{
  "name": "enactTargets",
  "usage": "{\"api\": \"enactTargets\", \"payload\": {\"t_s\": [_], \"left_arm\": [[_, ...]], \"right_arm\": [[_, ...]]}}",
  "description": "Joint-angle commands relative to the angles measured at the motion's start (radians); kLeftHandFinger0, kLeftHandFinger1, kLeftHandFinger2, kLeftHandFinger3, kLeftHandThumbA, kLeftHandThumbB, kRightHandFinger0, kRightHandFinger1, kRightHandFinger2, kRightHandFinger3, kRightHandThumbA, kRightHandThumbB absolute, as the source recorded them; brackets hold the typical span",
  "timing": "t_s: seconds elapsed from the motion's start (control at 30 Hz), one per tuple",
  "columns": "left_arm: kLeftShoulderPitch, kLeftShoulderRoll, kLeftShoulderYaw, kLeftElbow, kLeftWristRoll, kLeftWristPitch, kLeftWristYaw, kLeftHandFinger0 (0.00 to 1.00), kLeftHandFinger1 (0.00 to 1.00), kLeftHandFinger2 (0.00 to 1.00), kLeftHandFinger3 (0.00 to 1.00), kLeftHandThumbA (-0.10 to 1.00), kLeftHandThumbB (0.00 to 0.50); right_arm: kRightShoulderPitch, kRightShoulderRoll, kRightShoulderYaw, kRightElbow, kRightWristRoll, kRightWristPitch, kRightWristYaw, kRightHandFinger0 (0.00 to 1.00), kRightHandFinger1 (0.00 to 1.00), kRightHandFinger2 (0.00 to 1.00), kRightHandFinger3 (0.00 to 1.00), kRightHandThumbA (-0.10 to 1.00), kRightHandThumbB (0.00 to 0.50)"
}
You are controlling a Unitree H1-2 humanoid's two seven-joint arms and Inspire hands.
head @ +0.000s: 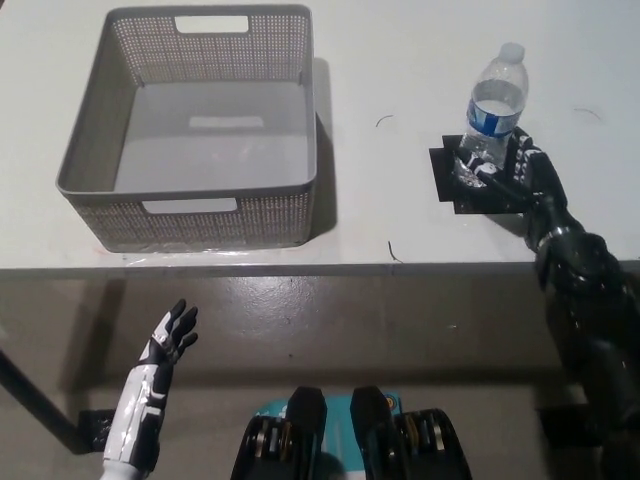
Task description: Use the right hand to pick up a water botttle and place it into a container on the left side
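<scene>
A clear water bottle [492, 110] with a blue label and white cap stands upright on a black square mark [452, 188] at the right of the white table. My black right hand [515, 170] is wrapped around the bottle's lower part, fingers closed on it; the bottle's base still looks to be on the mark. The grey perforated basket [96, 130], empty, stands at the table's left. My white left hand [170, 336] hangs open below the table's front edge at the lower left.
The table's front edge [300, 266] runs across the middle of the view, with floor below it. Bare white table [380, 120] lies between the basket and the bottle.
</scene>
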Motion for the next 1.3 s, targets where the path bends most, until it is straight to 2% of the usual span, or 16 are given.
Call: {"api": "enactTargets", "payload": {"t_s": [0.0, 0.07, 0.1, 0.17, 0.2, 0.23, 0.27, 0.3, 0.33, 0.37, 0.4, 0.43, 0.47, 1.1, 1.2, 1.27], "left_arm": [[0.031, 0.025, -0.008, -0.031, -0.031, -0.051, -0.024, 1.00, 1.00, 1.00, 1.00, 1.00, 0.190], [0.056, 0.031, -0.006, -0.030, -0.035, -0.062, -0.027, 1.00, 1.00, 1.00, 1.00, 1.00, 0.208], [0.063, 0.033, -0.005, -0.029, -0.033, -0.066, -0.027, 1.00, 1.00, 1.00, 1.00, 1.00, 0.209], [0.066, 0.035, -0.004, -0.026, -0.029, -0.072, -0.026, 1.00, 1.00, 1.00, 1.00, 1.00, 0.217], [0.069, 0.033, -0.005, -0.026, -0.027, -0.074, -0.024, 1.00, 1.00, 1.00, 1.00, 1.00, 0.220], [0.073, 0.032, -0.005, -0.026, -0.026, -0.076, -0.021, 1.00, 1.00, 1.00, 1.00, 1.00, 0.233], [0.077, 0.030, -0.005, -0.027, -0.028, -0.075, -0.021, 1.00, 1.00, 1.00, 1.00, 1.00, 0.235], [0.075, 0.033, -0.003, -0.027, -0.030, -0.074, -0.021, 1.00, 1.00, 1.00, 1.00, 1.00, 0.244], [0.071, 0.037, -0.003, -0.026, -0.030, -0.075, -0.023, 1.00, 1.00, 1.00, 1.00, 1.00, 0.239], [0.070, 0.039, -0.002, -0.021, -0.030, -0.076, -0.024, 1.00, 1.00, 1.00, 1.00, 1.00, 0.240], [0.074, 0.040, -0.002, -0.022, -0.036, -0.070, -0.028, 1.00, 1.00, 1.00, 1.00, 1.00, 0.246], [0.078, 0.041, -0.002, -0.024, -0.040, -0.066, -0.030, 1.00, 1.00, 1.00, 1.00, 1.00, 0.245], [0.087, 0.043, -0.001, -0.027, -0.047, -0.058, -0.034, 1.00, 1.00, 1.00, 1.00, 1.00, 0.247], [0.124, 0.055, -0.010, 0.013, -0.025, -0.090, -0.040, 1.00, 1.00, 1.00, 1.00, 1.00, 0.246], [0.126, 0.052, -0.015, 0.027, -0.019, -0.100, -0.041, 1.00, 1.00, 1.00, 1.00, 1.00, 0.240], [0.128, 0.052, -0.018, 0.027, -0.021, -0.094, -0.044, 1.00, 1.00, 1.00, 1.00, 1.00, 0.246]], "right_arm": [[-0.222, -0.017, 0.027, 0.193, -0.043, -0.103, -0.121, 1.00, 1.00, 1.00, 1.00, 0.94, 0.500], [-0.335, 0.000, 0.071, 0.278, -0.091, -0.016, -0.254, 1.00, 1.00, 1.00, 1.00, 0.61, 0.500], [-0.354, 0.006, 0.071, 0.292, -0.089, -0.016, -0.277, 1.00, 1.00, 1.00, 1.00, 0.57, 0.500], [-0.413, 0.021, 0.043, 0.321, -0.055, -0.002, -0.337, 0.92, 1.00, 1.00, 1.00, 0.30, 0.496], [-0.429, 0.026, 0.035, 0.328, -0.047, 0.002, -0.364, 0.48, 0.58, 0.61, 0.87, 0.13, 0.412], [-0.445, 0.034, 0.029, 0.335, -0.042, -0.003, -0.398, 0.13, 0.21, 0.32, 0.57, 0.02, 0.354], [-0.452, 0.038, 0.030, 0.338, -0.043, -0.010, -0.414, 0.03, 0.12, 0.22, 0.43, -0.02, 0.331], [-0.464, 0.045, 0.021, 0.341, -0.035, -0.013, -0.427, 0.00, 0.00, 0.06, 0.10, -0.06, 0.284], [-0.472, 0.049, 0.016, 0.342, -0.029, -0.023, -0.426, 0.00, 0.00, 0.04, 0.01, -0.10, 0.225], [-0.478, 0.056, 0.002, 0.343, -0.014, -0.032, -0.426, 0.00, 0.02, 0.18, 0.14, -0.10, 0.135], [-0.483, 0.062, -0.010, 0.344, -0.002, -0.039, -0.423, 0.00, 0.05, 0.31, 0.24, -0.10, 0.128], [-0.482, 0.066, -0.011, 0.345, -0.002, -0.045, -0.424, 0.00, 0.10, 0.51, 0.45, -0.10, 0.130], [-0.477, 0.072, -0.009, 0.346, -0.009, -0.057, -0.429, 0.00, 0.13, 0.57, 0.55, -0.10, 0.144], [-0.489, 0.083, 0.016, 0.251, -0.051, -0.248, -0.470, 0.00, 0.14, 0.60, 0.68, -0.10, 0.124], [-0.492, 0.108, 0.043, 0.197, -0.074, -0.263, -0.493, 0.00, 0.06, 0.44, 0.59, -0.10, 0.143], [-0.493, 0.126, 0.054, 0.164, -0.081, -0.277, -0.492, 0.00, 0.11, 0.52, 0.64, -0.10, 0.139]]}}
